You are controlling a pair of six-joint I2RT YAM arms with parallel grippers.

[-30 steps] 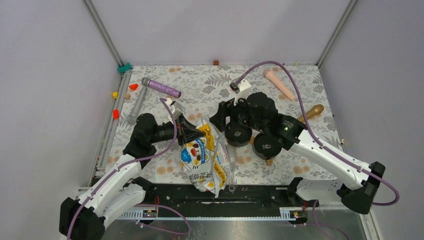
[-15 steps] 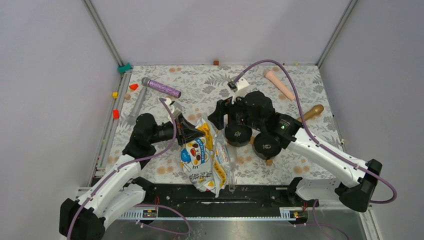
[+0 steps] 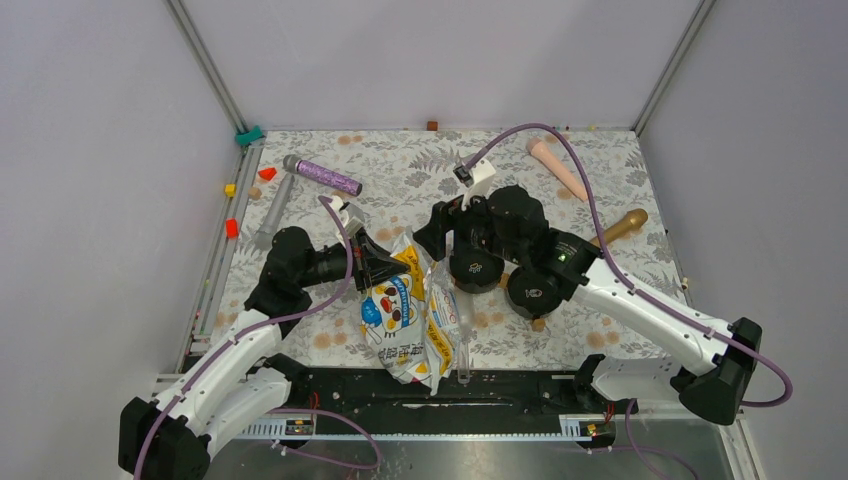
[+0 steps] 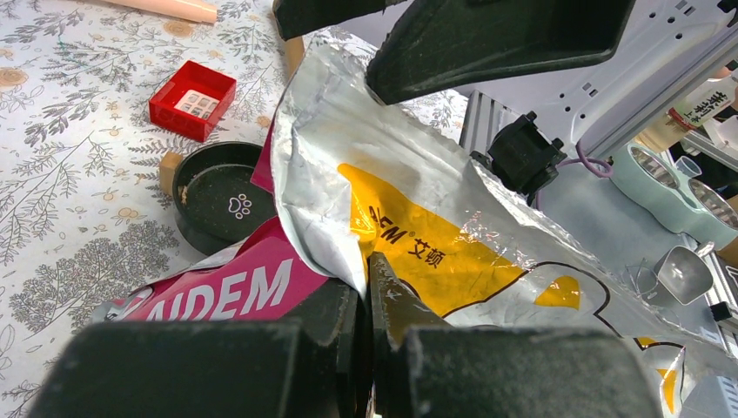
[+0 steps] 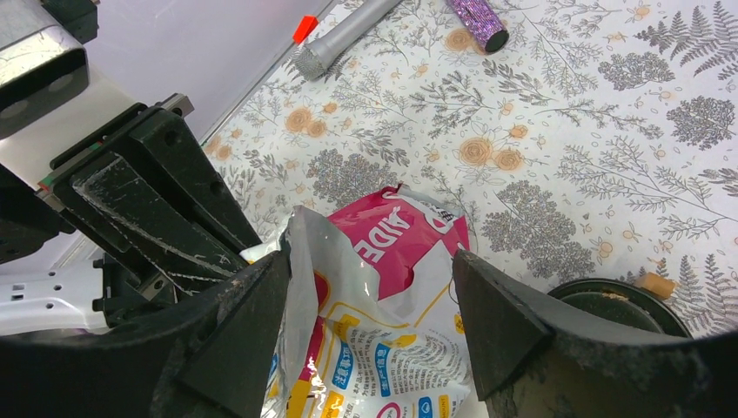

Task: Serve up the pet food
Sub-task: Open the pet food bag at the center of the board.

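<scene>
Bag [image 3: 408,318] is held up at 6 o'clock by the left gripper, by the near edge between the two arm bases. Its cartoon-cat face is up and its top is lifted toward 12. Kibble is hidden in every view; only the bag shows.

Left gripper [image 3: 387,262] reaches in from 9 o'clock and is clenched on the bag's upper left edge. Its own camera [image 4: 368,277] shows both fingers pressed together with a fold of silver and yellow foil pinched between them.

Right gripper [image 3: 437,232] comes from 3 o'clock and is released. Its jaws stand wide, one finger on either side of the bag's raised top. In its own view [image 5: 370,261] the pink and white foil sits in the gap. Whether either finger touches the foil cannot be told.

Bowl [image 4: 218,205], black with a white paw print on its floor, stands just beside the bag at about 2 o'clock, with a small brown cube [image 4: 170,167] against its rim. The top view shows the bowl beside the right arm. Box [image 4: 191,100], red and open, lies beyond the bowl and apart from it.

Farther off, a purple tube [image 3: 322,175] lies at 11 o'clock near a grey tool [image 3: 275,205]. A gold piece [image 3: 625,224] lies at 2 and a peach stick [image 3: 558,167] at 1. Small coloured blocks [image 3: 232,228] sit along the rail at 9 to 10.
</scene>
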